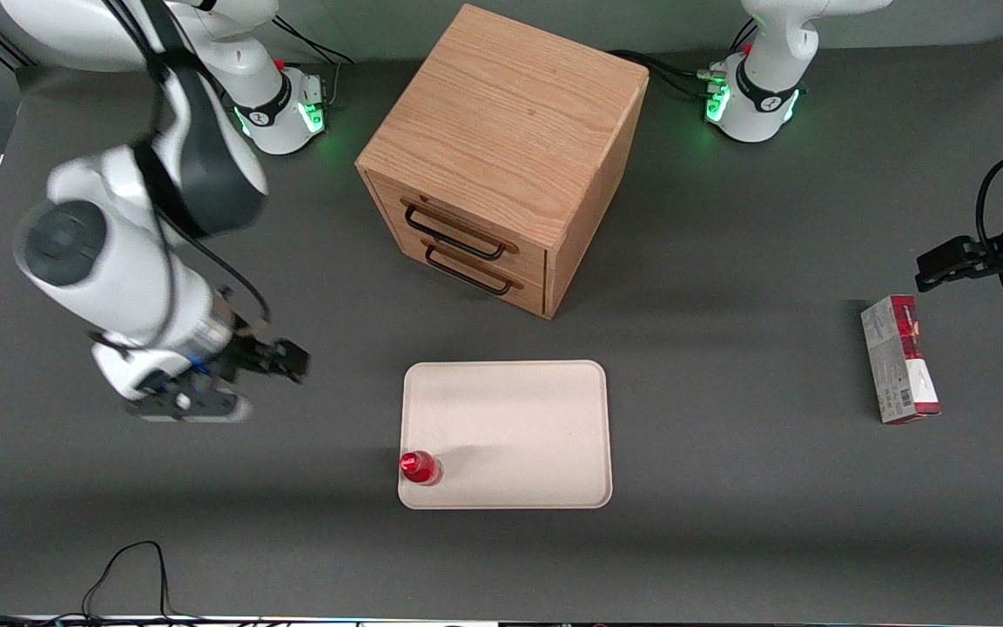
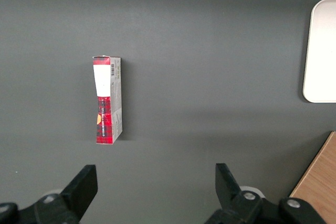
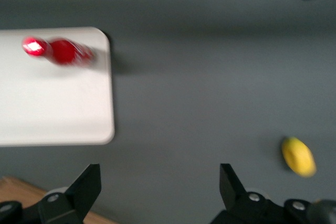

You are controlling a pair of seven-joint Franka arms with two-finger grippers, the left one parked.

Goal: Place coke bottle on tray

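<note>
Coke bottle (image 1: 420, 468) stands upright on the tray's (image 1: 519, 418) near corner toward the working arm, apparently delivered, since the gripper (image 1: 279, 359) hangs apart, fingers spread and empty

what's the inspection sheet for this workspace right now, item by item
surface: dark grey table.
job's things: coke bottle stands upright in a corner of the tray, the corner nearest the front camera.
clutter: wooden drawer cabinet; red-and-grey carton toward the parked arm's end; yellow object on the table.
grippers: gripper above bare table beside the tray, jaws open, empty.
cables: black cable looped at the table edge nearest the camera.
surroundings: nothing seen.
</note>
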